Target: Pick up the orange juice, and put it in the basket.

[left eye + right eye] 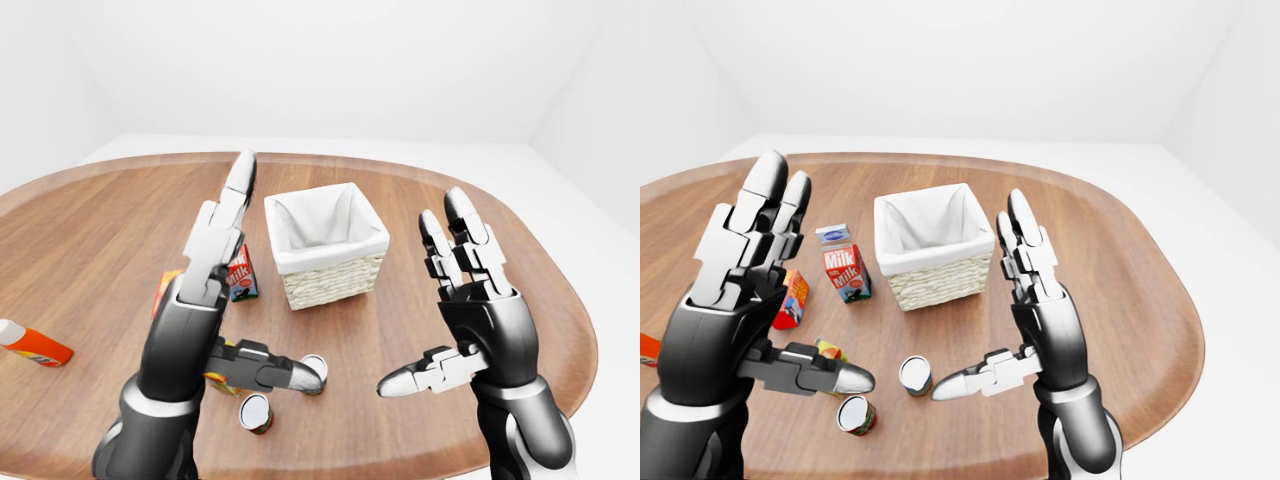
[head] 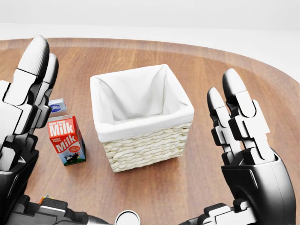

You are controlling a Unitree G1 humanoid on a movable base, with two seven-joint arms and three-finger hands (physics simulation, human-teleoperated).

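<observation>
The orange juice carton (image 1: 829,351) lies low on the table in the right-eye view, mostly hidden behind my left thumb; the head view shows only a sliver of it. The wicker basket (image 2: 146,147), lined in white, stands upright mid-table with nothing in it. My left hand (image 1: 810,280) is raised open above the carton, fingers spread, not touching it. My right hand (image 1: 425,300) is also open, held up to the right of the basket (image 1: 330,283), with nothing in it.
A red milk carton (image 2: 66,139) and a small blue-white box (image 2: 57,107) stand left of the basket. Two cans (image 1: 915,374) (image 1: 855,413) sit near the juice. A red-orange carton (image 1: 792,298) and an orange bottle (image 1: 35,346) lie further left on the wooden table (image 1: 100,220).
</observation>
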